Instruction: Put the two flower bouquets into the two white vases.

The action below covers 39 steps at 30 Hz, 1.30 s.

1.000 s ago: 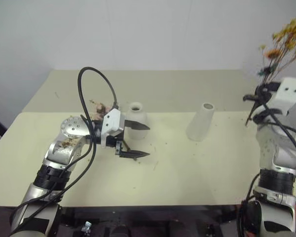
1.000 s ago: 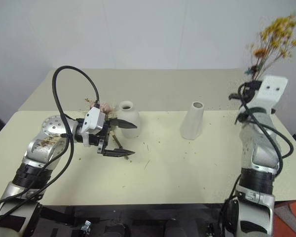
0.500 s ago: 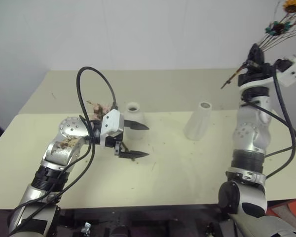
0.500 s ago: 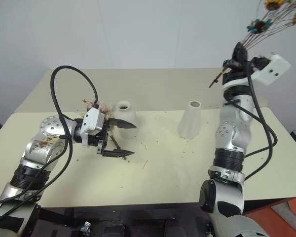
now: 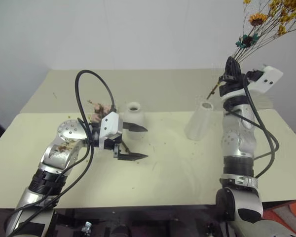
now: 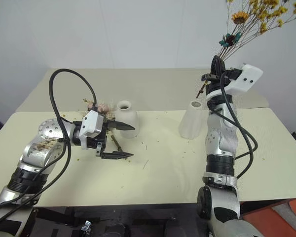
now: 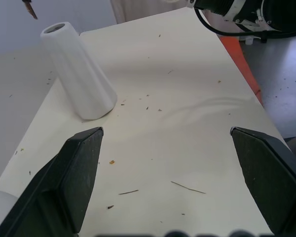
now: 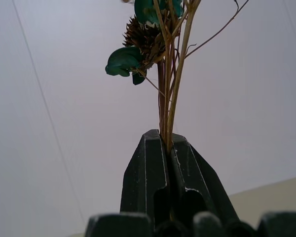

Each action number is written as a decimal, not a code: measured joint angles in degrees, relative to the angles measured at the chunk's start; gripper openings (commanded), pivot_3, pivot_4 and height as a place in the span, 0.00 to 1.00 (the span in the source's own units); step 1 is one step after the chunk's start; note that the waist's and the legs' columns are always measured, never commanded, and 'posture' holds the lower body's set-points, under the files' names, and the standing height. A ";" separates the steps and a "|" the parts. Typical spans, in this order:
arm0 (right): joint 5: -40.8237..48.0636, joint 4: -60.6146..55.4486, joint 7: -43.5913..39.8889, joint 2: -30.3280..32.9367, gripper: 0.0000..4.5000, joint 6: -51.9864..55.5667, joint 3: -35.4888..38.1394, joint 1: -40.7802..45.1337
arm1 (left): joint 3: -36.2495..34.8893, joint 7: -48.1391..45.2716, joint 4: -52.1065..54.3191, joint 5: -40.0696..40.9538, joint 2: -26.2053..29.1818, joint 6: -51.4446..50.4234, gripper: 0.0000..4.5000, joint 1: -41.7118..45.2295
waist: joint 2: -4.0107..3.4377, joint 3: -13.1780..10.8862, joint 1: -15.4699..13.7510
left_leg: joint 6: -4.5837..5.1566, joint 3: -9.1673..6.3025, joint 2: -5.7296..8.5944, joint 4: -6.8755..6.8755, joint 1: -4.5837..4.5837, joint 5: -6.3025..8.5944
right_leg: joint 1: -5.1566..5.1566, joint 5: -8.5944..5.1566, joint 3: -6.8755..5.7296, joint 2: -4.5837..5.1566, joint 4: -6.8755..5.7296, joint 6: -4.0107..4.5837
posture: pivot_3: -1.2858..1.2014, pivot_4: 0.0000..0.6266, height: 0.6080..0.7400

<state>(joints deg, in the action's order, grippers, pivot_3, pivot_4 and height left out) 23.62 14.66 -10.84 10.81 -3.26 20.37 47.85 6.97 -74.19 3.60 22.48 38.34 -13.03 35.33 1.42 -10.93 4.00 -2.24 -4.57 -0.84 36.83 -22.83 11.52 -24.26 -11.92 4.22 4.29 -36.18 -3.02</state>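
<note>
On your left, the left gripper hung low over the cream table with its two black fingers spread wide and nothing between them, pointing toward the middle of the table. Just behind its wrist lay the pink and cream bouquet, flat on the tabletop and partly hidden by the arm and the looping black cable. The rounded white vase stood upright just behind the upper finger, close beside that bouquet; whether the finger touched the vase you could not tell. Bits of dried stem and petal were scattered over the table in front of the gripper.

Further right, the tapered cone vase stood upright with its narrow mouth open, well apart from the rounded one, with bare table between them. Your right arm rose just beside and behind it.

At the right, the right gripper pointed upward, above the cone vase, its fingers pinched tight on the thin brown stems of the yellow-orange dried bouquet. The flower heads fanned up and to the right against the white wall, and the cut stem ends poked out below the gripper, near the cone vase's mouth but not in it.
</note>
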 measured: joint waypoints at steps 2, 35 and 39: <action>-0.34 -0.78 0.05 0.14 0.01 0.00 -0.02 -1.08 | -0.06 0.16 0.02 0.00 0.03 0.00 1.00 0.00 | 0.00 0.00 0.08 | 0.00 0.00 0.00 0.00 0.00 0.00 | 0.00 0.00 0.00 0.00 0.00 0.00 | 0.52 0.24 1.00; -7.19 -3.23 0.21 -1.72 0.01 -4.35 -7.84 -11.02 | -0.07 -0.81 0.53 0.36 0.30 -1.07 1.00 -0.34 | -0.03 -0.02 0.07 | 0.00 0.00 0.00 0.00 -0.01 0.00 | 0.00 -0.01 0.00 -0.01 0.03 -0.01 | 0.52 0.24 1.00; -7.86 -3.26 -0.20 -1.72 0.13 -5.12 -8.38 -11.54 | -0.06 -0.79 0.59 0.36 0.29 -1.07 1.00 -0.35 | -0.03 -0.02 0.06 | 0.00 0.00 -0.01 0.00 0.01 0.00 | 0.00 -0.01 0.00 -0.02 0.01 -0.01 | 0.52 0.24 1.00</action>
<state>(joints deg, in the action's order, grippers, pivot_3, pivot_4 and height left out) 15.77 11.40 -11.04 9.09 -8.38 11.99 36.31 6.90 -74.98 4.19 22.84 38.63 -14.10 34.97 1.40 -10.94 4.06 -2.24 -4.57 -0.85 36.83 -22.82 11.52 -24.26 -11.92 4.22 4.27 -36.16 -3.03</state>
